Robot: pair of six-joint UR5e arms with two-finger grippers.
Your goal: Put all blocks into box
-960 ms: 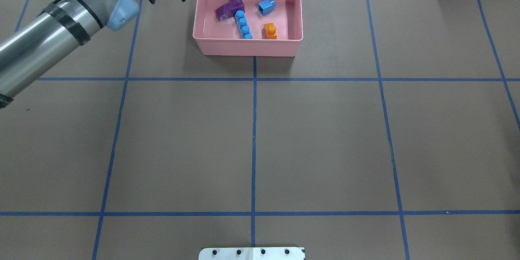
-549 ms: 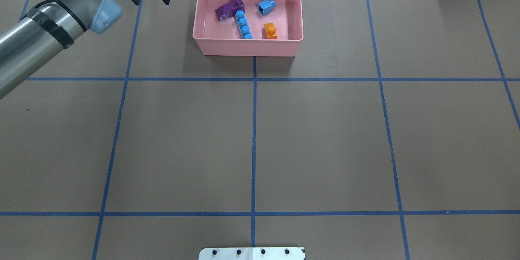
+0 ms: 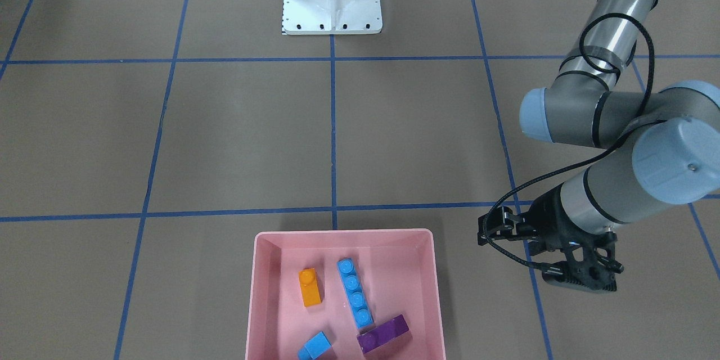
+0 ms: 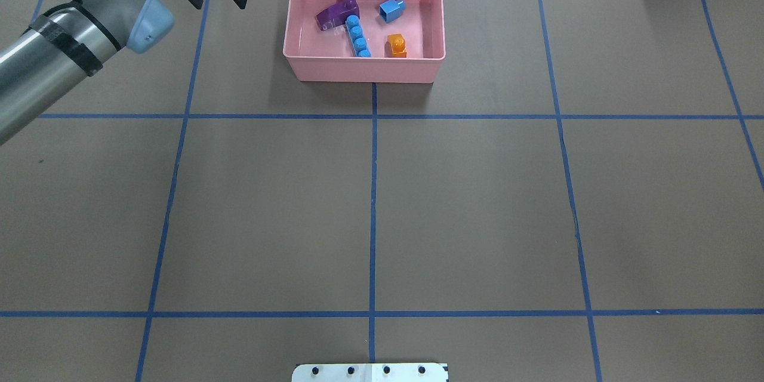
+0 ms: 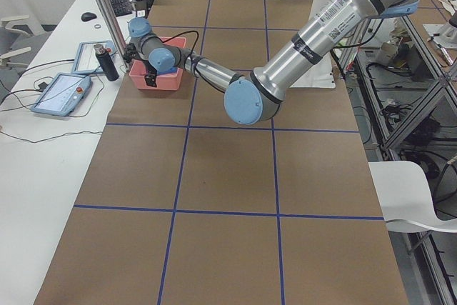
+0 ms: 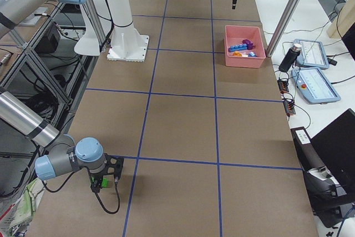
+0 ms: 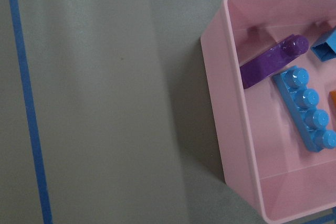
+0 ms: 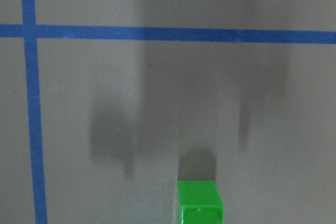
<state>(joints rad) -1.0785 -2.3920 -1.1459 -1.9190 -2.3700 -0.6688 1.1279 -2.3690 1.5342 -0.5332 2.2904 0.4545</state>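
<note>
Green block [image 8: 199, 203] on the table [image 4: 477, 191] at its right end, close by the right gripper [image 6: 104, 183]; fingers spread wide. Farther out, pink box [image 4: 364, 68] at the far edge, holding orange block [image 4: 396, 46], long blue block [image 4: 358, 37], small blue block [image 4: 391, 9], purple block [image 4: 335, 14]. Left gripper [image 4: 219, 0] beside the box, spread wide, empty.

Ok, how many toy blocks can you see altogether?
5. Four lie inside the pink box: the orange block, the small blue block, the long blue block and the purple block. The green block sits on the table, far off at the robot's right end. None looks hidden.
</note>
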